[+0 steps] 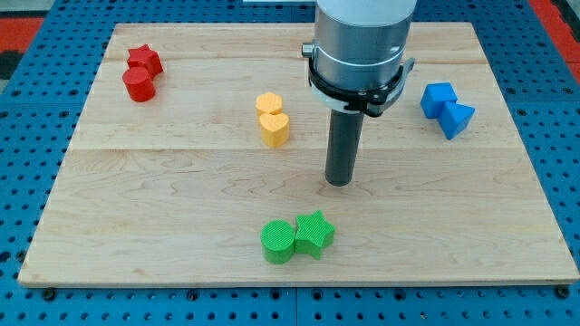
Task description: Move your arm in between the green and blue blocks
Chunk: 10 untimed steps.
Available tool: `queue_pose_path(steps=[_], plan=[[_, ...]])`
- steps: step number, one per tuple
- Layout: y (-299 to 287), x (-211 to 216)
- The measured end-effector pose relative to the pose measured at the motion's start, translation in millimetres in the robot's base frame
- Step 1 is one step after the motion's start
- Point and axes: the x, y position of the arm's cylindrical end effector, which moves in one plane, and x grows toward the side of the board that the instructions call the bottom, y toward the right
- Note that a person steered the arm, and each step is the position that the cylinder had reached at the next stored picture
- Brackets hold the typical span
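Green blocks lie below my tip.

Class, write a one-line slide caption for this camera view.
My tip rests on the wooden board between the green blocks and blue blocks, touching neither.

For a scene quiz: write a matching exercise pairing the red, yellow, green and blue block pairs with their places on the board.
Things:
1. red blocks
2. yellow blocks
3. green blocks
4. blue blocks

Places:
A. view's right, right of my tip
B. near the view's bottom edge, below my tip
C. view's top left corner
D. just left of my tip, slightly higher

Pairs: 1-C, 2-D, 3-B, 4-A
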Motion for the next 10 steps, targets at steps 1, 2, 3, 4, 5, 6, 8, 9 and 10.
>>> queue_pose_path(steps=[1,2,3,4,5,6,8,9,10], plan=[[0.0,0.0],[1.7,-2.7],[1.7,-2.7],[5.5,-1.7],[5.5,-0.9],[5.5,-0.5],[1.7,-1.3],[1.7,-1.3],[1.6,-1.3]])
